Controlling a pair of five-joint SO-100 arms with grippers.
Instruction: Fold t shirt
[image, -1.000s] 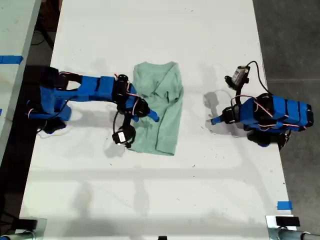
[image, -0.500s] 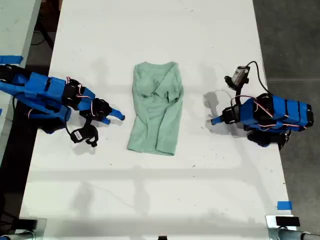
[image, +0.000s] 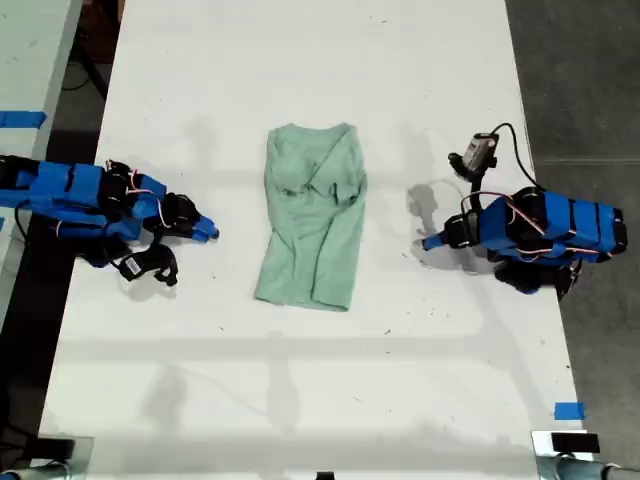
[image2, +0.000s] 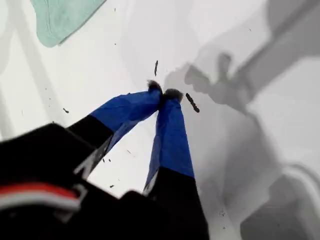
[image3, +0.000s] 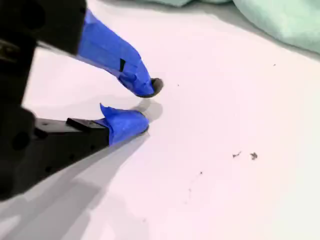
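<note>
- T shirt (image: 312, 215) lay mid-surface (image: 300, 400) as a narrow, wrinkled mint bundle. Nothing was touching it.
- Its long axis ran top-to-bottom in the exterior view, w/ the lower end skewed a bit toward that view's left.
- My first end effector (image2: 164, 94) had its tips pressed together, empty. It sat at the exterior view's right (image: 428, 241), pointing at the shirt's long edge, clear surface between them.
- The first wrist view caught only a rounded corner of the shirt (image2: 60, 17), well off from the tips.
- My second end effector (image3: 146, 106) had its tips slightly parted, nothing between them. It was low over the surface at the exterior view's left (image: 210, 232), aimed across at the other long edge.
- The second wrist view showed the shirt (image3: 285, 20) ahead of the tips, w/ bare surface in the gap.
- So one arm flanked each long side, both apart from the cloth. Gaps looked approx equal, the second maybe a touch nearer, but too close to call.
- Judgement: the bundle already looked folded lengthwise. Any further fold would prob be end-to-end along that long axis, w/ each arm reaching inward to its own edge.
</note>
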